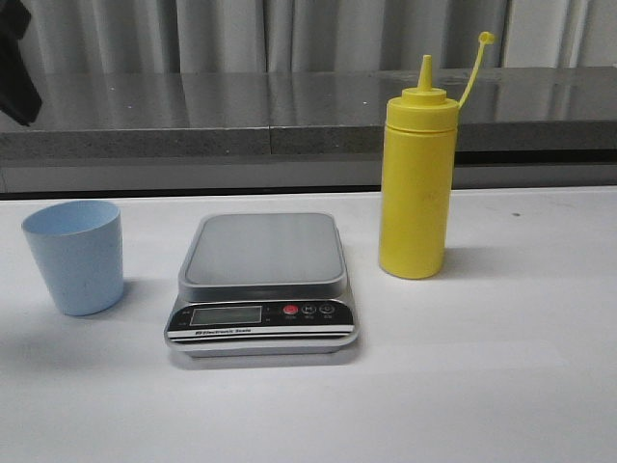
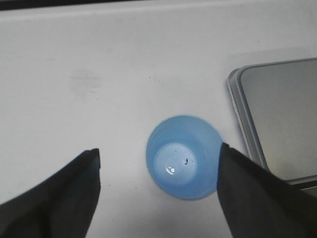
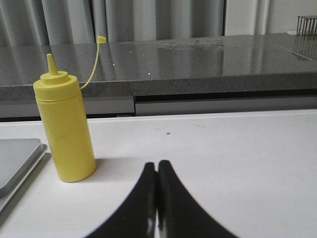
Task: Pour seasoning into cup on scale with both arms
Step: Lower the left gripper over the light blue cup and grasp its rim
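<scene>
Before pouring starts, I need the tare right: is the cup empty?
Empty. The left wrist view looks straight down into the cup and shows its bare, shiny blue bottom with one tiny dark speck, nothing else.

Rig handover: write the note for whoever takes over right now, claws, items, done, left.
Left claw: open, above the cup, fingers either side, not gripping.
Right claw: shut, empty, well above the table, apart from the seasoning bottle.
Cup: upright on the table left of the scale, empty.
Bottle: upright to the right of the scale, cap off the nozzle, hanging on its tether.
Scale platform: bare.
Done: nothing visible yet.
Left: grasp cup, set it on the scale; pick up bottle; pour.
</scene>
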You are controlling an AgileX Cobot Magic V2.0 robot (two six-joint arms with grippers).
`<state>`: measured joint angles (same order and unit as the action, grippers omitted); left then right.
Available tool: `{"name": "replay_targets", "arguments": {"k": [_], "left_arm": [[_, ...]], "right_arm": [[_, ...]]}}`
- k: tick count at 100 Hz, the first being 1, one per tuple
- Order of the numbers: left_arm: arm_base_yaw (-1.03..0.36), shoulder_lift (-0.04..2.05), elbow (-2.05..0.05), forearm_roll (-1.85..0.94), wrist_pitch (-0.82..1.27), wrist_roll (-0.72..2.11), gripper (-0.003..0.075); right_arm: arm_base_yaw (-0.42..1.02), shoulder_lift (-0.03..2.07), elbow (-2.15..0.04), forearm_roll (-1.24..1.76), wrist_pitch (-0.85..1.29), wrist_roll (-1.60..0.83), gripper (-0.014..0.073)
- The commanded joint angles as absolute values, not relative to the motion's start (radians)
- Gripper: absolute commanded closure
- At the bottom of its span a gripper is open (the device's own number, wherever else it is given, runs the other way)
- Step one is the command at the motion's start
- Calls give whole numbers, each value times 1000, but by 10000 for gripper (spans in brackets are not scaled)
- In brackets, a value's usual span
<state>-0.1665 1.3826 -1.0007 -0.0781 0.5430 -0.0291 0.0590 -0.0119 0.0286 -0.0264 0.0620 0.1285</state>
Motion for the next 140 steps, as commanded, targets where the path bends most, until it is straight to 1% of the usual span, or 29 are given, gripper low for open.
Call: {"name": "replay_targets", "arguments": {"k": [1,22,59,103,113,140], "left_arm": [[-172,1404,-1064,-104,519,-34,237],[-172,1496,-1105,-114,520,-34,238],[-172,1616,-1105,-114,498,-34,238],[-172,1683,-1105,-114,484,-34,241],[-172,1683,-1105,-114,484,-34,286],[-172,1683,-1105,-114,484,-34,507]], "right_arm": [[54,-33,13,-28,-21,126,663],[54,-33,13,-28,-21,126,663],[54,-33,13,-28,-21,126,663],[54,-33,13,-28,-21,126,663],[54,-33,13,-28,-21,126,663],[54,-33,13,-28,-21,126,663]]}}
